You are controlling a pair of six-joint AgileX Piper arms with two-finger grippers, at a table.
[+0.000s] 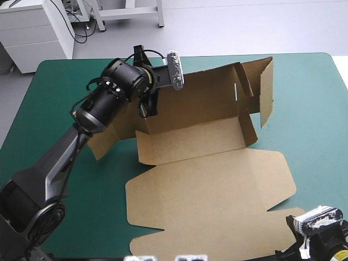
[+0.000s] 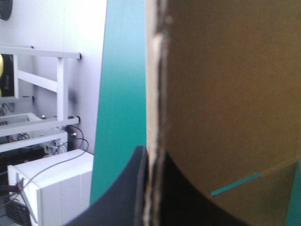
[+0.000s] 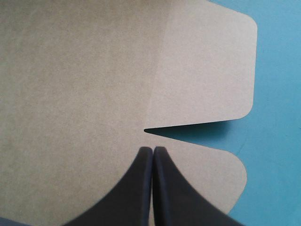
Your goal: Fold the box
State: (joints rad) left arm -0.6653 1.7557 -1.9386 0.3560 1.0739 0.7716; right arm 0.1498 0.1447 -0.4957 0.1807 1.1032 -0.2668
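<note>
The brown box (image 1: 206,185) lies open in the middle of the table, its lid flat toward the near edge and its floor (image 1: 190,141) beyond it. The back wall (image 1: 196,100) stands raised. My left gripper (image 1: 145,106) is at that wall's left end, shut on the box. In the left wrist view the board's edge (image 2: 155,94) runs up between the black fingers (image 2: 124,188). My right gripper (image 3: 153,153) is shut and empty, hovering over the lid's near right corner beside the slit (image 3: 188,128) between two rounded flaps.
An end flap (image 1: 266,89) stands upright at the back wall's right end. Another flap (image 1: 106,138) slants down to the cover under my left arm. Bare teal-green cover (image 1: 321,136) stretches right of the box to the table's edge.
</note>
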